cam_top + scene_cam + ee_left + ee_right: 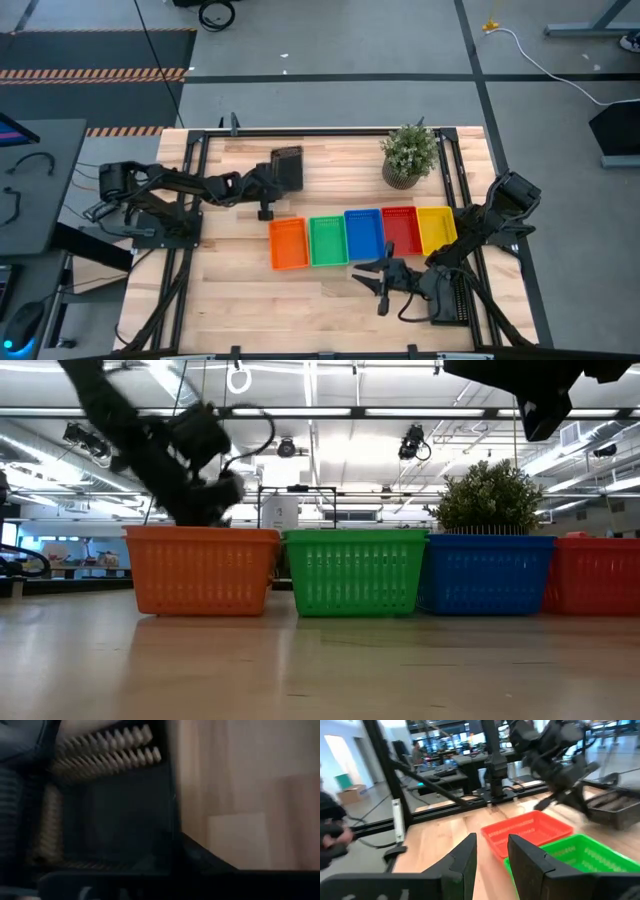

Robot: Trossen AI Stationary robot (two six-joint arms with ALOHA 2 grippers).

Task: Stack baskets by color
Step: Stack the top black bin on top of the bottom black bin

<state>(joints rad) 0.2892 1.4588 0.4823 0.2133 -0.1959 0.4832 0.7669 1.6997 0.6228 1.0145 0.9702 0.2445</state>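
Note:
Five baskets stand side by side in a row on the table: orange, green, blue, red and yellow. A black basket sits apart, behind the orange one, with my left gripper shut at its left side. This basket fills the left half of the left wrist view. My right gripper hangs open in front of the blue basket, pointing toward the table's left edge. Nothing is between its fingers. My left gripper has the black basket by a side wall, which runs down between its fingers, one inside the basket and one outside. It comes slanting down from the table's left. Whether the basket is lifted or rests on the table cannot be told.
A potted green plant stands at the far right, behind the red basket. Black frame rails run along the table's left and right sides. Bare wood lies in front of the row at the near left.

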